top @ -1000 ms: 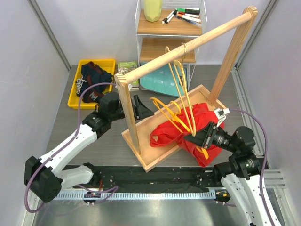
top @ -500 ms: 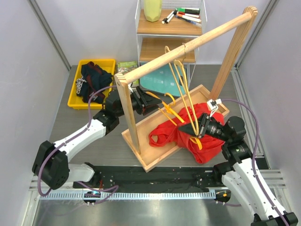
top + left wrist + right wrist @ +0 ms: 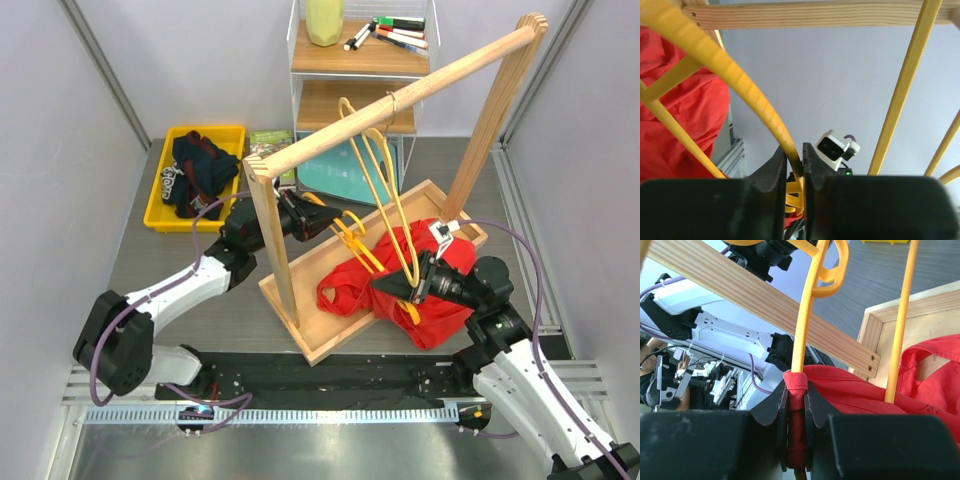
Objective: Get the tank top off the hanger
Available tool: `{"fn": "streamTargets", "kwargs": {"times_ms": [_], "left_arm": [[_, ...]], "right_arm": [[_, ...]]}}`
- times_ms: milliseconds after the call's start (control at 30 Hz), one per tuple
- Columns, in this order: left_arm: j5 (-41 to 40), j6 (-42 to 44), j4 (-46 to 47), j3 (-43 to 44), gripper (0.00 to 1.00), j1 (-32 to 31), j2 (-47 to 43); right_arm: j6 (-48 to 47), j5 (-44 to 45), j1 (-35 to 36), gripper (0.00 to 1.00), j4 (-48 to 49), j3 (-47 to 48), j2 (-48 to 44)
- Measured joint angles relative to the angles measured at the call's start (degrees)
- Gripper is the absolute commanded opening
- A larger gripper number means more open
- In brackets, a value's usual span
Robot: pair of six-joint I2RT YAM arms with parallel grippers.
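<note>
Right wrist view: the right gripper [image 3: 795, 402] is clamped on a strap of the red fabric tank top [image 3: 860, 390], mostly cut off, heaped in the light wooden tray [image 3: 920, 302]. Beyond, the left gripper [image 3: 794, 165] is pinched on the yellow plastic hanger [image 3: 735, 80].

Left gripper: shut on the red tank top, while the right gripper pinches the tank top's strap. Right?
Not quite. The left gripper is shut on the yellow hanger, not the red tank top; the left wrist view shows the yellow bar clamped between its fingers. The right gripper does pinch the strap.
</note>
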Motion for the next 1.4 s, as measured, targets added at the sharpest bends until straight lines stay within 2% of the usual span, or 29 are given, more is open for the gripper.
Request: {"fn": "streamTargets", "kwargs": {"times_ms": [67, 167, 233, 267, 433, 633, 833, 1033, 1233, 1400], "left_arm": [[-0.22, -1.53, 0.92, -0.66, 0.0, 0.0, -0.48], [-0.87, -3.76, 1.95, -2.89, 0.0, -0.02, -2.14], [-1.73, -4.83, 2.58, -5.07, 0.0, -0.15, -3.45], [-2.1, -5.62, 2.91, -6.32, 0.0, -0.26, -4.22], [-5.51, -7.28, 2.93, -11.45, 0.0, -0.48, -9.22], [-13.49, -6.69, -0.68, -14.25, 0.0, -0.28, -17.7], [-17.97, -5.22, -3.69, -14.43, 0.0, 0.81, -22.86], [-20.65, -2.78, -7.82, -13.29, 0.0, 1.7, -24.04], [-28.13, 7.32, -18.95, -5.44, 0.0, 2.75, -27.89], [-31.89, 14.29, -25.62, 1.62, 0.0, 3.1, -32.5]], "right_arm": [[-0.76, 0.42, 0.48, 0.02, -0.7, -0.11, 0.0], [-2.16, 0.52, 1.05, 0.16, -1.7, -0.15, -0.31], [-3.06, 0.7, 1.25, 0.22, -2.99, -0.15, -1.05], [-3.58, 0.81, 1.36, 0.28, -4.04, -0.13, -1.42], [-5.6, 4.09, 1.14, 0.38, -10.64, 0.74, -2.91], [-6.73, 6.05, 1.03, 0.62, -13.81, 2.16, -4.46], [-7.61, 7.67, 0.98, 0.73, -14.86, 2.14, -5.53], [-9.6, 11.93, 0.98, 0.76, -19.71, 2.16, -7.34], [-10.4, 19.19, 0.98, 0.82, -26.01, 2.25, -8.96], [-11.78, 20.24, 0.98, 0.89, -29.11, 2.58, -8.74]]}}
